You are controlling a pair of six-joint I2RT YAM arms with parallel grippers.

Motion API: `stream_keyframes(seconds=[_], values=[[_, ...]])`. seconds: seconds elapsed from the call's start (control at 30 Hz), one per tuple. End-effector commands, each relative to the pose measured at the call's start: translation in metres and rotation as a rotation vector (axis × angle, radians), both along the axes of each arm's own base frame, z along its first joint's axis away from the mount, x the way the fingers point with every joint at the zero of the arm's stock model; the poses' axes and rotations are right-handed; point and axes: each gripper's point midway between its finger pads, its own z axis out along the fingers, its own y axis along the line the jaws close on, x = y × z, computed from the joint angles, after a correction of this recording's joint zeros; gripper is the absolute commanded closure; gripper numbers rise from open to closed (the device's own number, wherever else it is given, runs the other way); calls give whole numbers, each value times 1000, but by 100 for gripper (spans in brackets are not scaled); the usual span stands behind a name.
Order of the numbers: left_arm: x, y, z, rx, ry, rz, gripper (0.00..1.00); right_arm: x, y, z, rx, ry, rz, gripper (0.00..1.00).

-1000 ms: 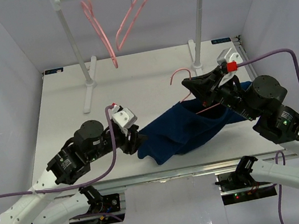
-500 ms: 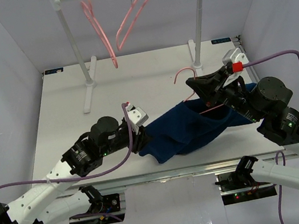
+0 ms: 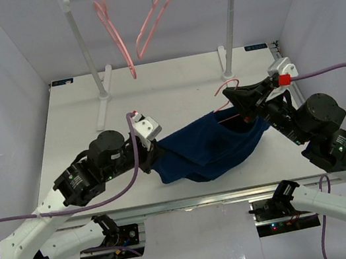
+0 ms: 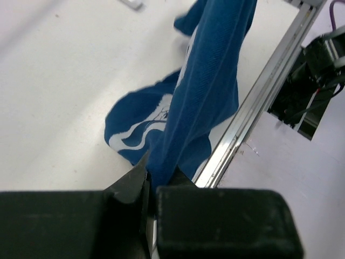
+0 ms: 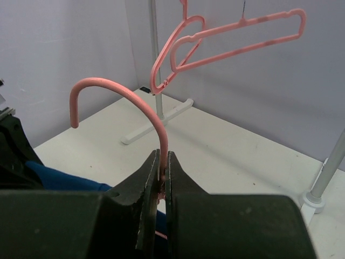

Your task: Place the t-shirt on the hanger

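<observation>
Pulling hard could slip the t-shirt (image 3: pixel 203 151), slung by the near edge of the tabletop (image 3: pixel 167 97), off the hanger (image 5: pixel 163 143): the left pincer (image 4: pixel 152 181) pinches only a thin fold, the right pincer (image 5: pixel 163 162) clamps the hanger's neck.

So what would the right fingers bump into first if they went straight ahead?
Most likely the empty hangers on the clothes rack, or its upright post. The right fingers, shut on the pink hanger, point about level, high across the table toward them, and nothing else shows between. Depth is hard to judge, though.
</observation>
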Motion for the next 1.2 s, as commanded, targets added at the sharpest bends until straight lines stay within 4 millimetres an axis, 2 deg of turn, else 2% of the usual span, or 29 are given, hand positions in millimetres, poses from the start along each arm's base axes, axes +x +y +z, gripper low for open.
stream_keyframes(seconds=[0.0, 0.1, 0.17, 0.2, 0.3, 0.33, 0.5, 0.63, 0.8, 0.97, 1.07, 1.1, 1.17], values=[[5, 17, 72, -146, -96, 88, 100, 2, -12, -7, -49, -23, -50, 92], [5, 19, 71, -126, -85, 93, 100, 4, -17, -10, -62, -23, -77, 92], [7, 20, 68, -113, -84, 106, 94, 5, -18, -13, -67, -21, -86, 92], [8, 22, 67, -107, -85, 113, 89, 5, -19, -13, -67, -21, -89, 92], [8, 21, 60, -93, -83, 105, 59, 4, -17, -10, -52, -20, -78, 92], [6, 18, 56, -87, -80, 85, 52, 3, -16, -8, -45, -16, -71, 92], [-6, 6, 33, -66, -50, -18, 43, -2, -13, 16, -4, -28, -40, 92], [-3, -1, 15, -50, -41, -29, 41, -6, -16, 31, 16, -42, -34, 92], [-12, -17, 4, -73, -16, -118, 41, -9, -21, 38, 35, -51, -38, 92], [-12, -17, -10, -51, 3, -116, 42, -9, -24, 39, 39, -53, -49, 92], [-8, -17, -17, -42, 4, -98, 46, -10, -24, 40, 43, -54, -47, 92], [-7, -17, -19, -37, 5, -90, 56, -10, -24, 40, 44, -55, -45, 92], [-6, -17, -19, -36, 1, -90, 88, -10, -23, 37, 40, -53, -47, 92]])
